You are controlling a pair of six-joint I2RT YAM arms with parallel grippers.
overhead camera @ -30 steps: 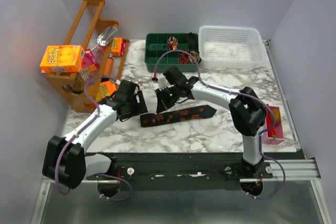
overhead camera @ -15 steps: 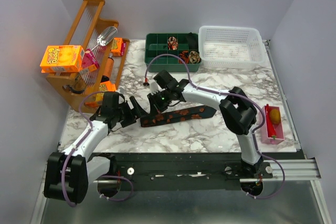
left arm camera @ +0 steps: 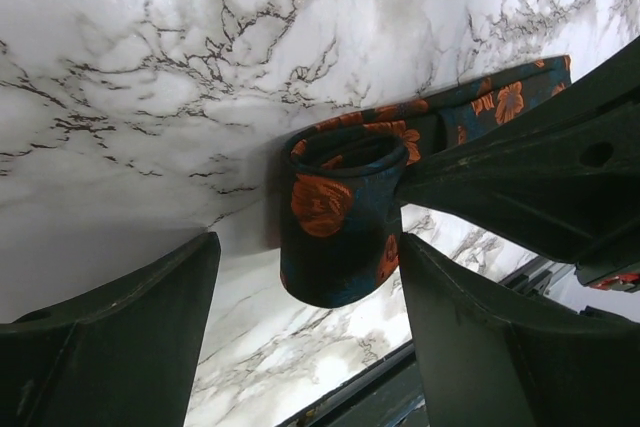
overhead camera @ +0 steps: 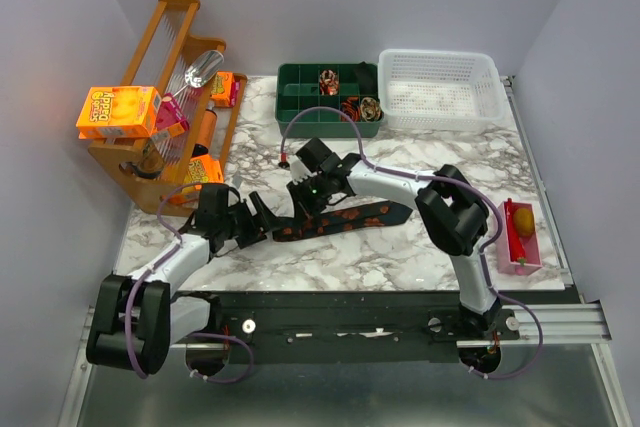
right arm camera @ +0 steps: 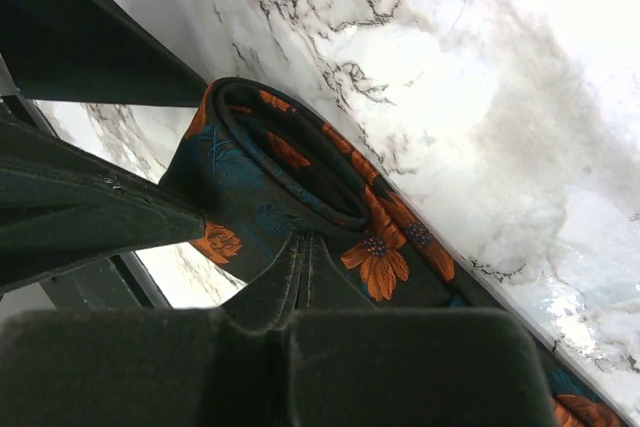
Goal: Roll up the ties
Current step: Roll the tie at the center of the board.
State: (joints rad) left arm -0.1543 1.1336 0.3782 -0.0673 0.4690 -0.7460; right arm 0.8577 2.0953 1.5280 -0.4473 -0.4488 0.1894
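One tie (overhead camera: 350, 218), dark navy with orange flowers, lies flat across the middle of the marble table (overhead camera: 400, 257). Its left end is curled into a small upright loop (left arm camera: 340, 212), also seen in the right wrist view (right arm camera: 290, 162). My right gripper (overhead camera: 301, 206) is shut, its fingertips (right arm camera: 300, 267) pinching the fabric at the loop. My left gripper (overhead camera: 264, 220) is open, with the loop between its two fingers (left arm camera: 120, 347) and touching neither. Rolled ties (overhead camera: 328, 79) sit in the green organizer (overhead camera: 300, 99).
A white basket (overhead camera: 440, 87) stands at the back right beside the organizer. A wooden rack (overhead camera: 165, 97) with an orange box (overhead camera: 118, 110) stands at the back left. A pink tray (overhead camera: 522, 239) sits at the right edge.
My left gripper has come down and forward to the tie's left end, open around it. My right gripper has come down, and the tie's end has curled into a loop.
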